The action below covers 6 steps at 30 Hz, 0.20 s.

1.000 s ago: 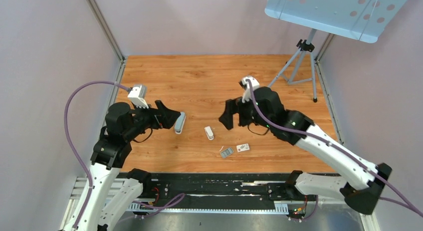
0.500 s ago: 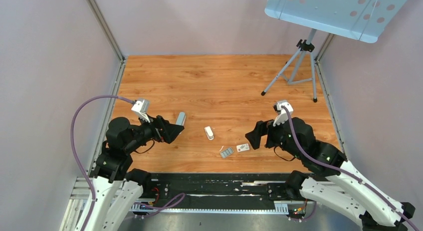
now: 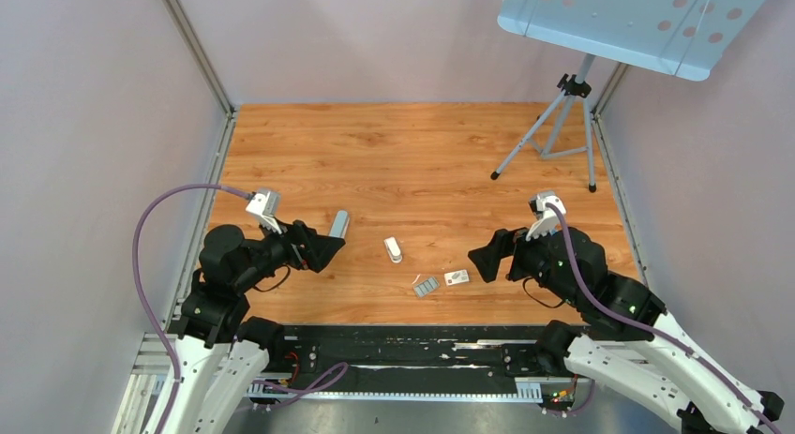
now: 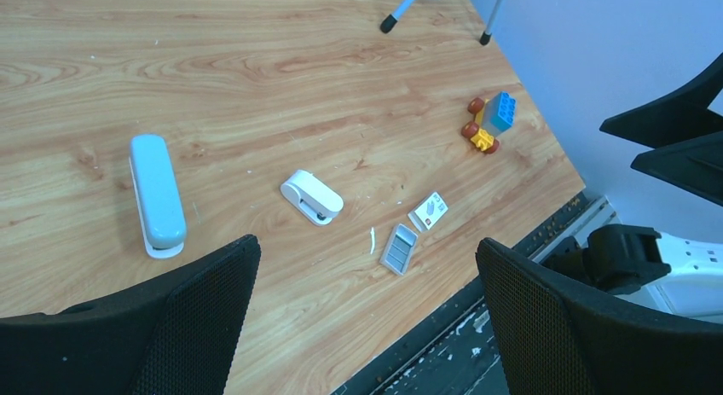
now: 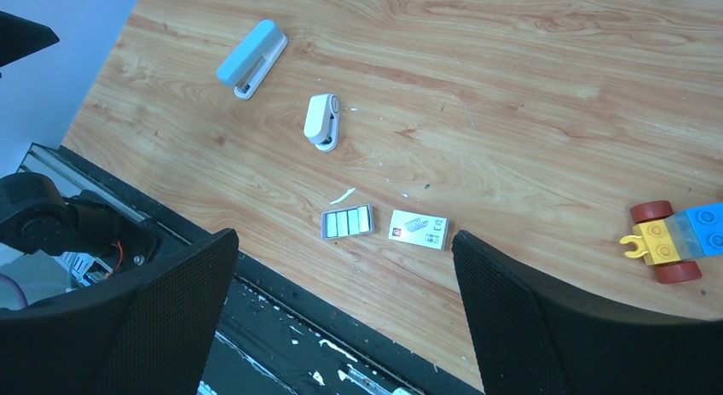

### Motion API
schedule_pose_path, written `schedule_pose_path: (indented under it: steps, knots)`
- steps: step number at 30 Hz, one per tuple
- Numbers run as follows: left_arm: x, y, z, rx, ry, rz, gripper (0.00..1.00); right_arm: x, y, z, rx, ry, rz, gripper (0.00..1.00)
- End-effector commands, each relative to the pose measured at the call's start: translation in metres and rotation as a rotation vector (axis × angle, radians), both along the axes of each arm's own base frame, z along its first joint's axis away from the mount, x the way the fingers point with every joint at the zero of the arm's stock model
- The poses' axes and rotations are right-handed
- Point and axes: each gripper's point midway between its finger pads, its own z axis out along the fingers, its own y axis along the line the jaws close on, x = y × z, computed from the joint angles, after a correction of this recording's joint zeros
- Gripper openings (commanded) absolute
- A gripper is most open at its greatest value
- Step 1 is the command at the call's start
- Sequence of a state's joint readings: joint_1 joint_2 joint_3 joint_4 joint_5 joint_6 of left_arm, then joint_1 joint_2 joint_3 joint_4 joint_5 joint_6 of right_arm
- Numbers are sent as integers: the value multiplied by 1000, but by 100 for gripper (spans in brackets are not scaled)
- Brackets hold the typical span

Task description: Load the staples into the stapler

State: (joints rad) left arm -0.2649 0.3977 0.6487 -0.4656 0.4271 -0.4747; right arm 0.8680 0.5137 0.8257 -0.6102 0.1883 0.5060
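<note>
Gaping wide with nothing between its fingers, the left claw [image 4: 367, 248] hangs high over the near left part of the surface [image 3: 375, 153]. The right claw [image 5: 343, 235] is spread just as wide and grips nothing, hovering over the near right part. Between the two, by the front edge, lie the staples [image 5: 347, 223], a flat grey ribbed block just beside a small white box with a red mark [image 5: 419, 229]. A thin white sliver [image 5: 343, 195] lies just behind the staples. The stapler [image 4: 156, 194], long and pale, lies flat nearer the left claw, well apart from the staples. A smaller white rounded gadget [image 4: 312, 197] lies between them. A toy of coloured bricks [image 5: 673, 237] sits to the right, and a tripod [image 3: 553, 134] stands at the back.
</note>
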Motion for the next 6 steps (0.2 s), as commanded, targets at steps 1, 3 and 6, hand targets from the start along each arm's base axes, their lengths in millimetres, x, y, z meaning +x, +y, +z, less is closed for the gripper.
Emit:
schedule_pose_path:
  steps: [1, 3, 6]
  knots:
    - [2, 1, 2, 2, -17, 3, 100, -1, -8, -4, -13, 19, -32, 100]
    - [2, 1, 3, 1, -20, 3, 100, -1, -9, -3, -17, 18, -32, 100]
    - [1, 1, 5, 1, -25, 3, 100, -1, -12, 0, -12, 9, -45, 100]
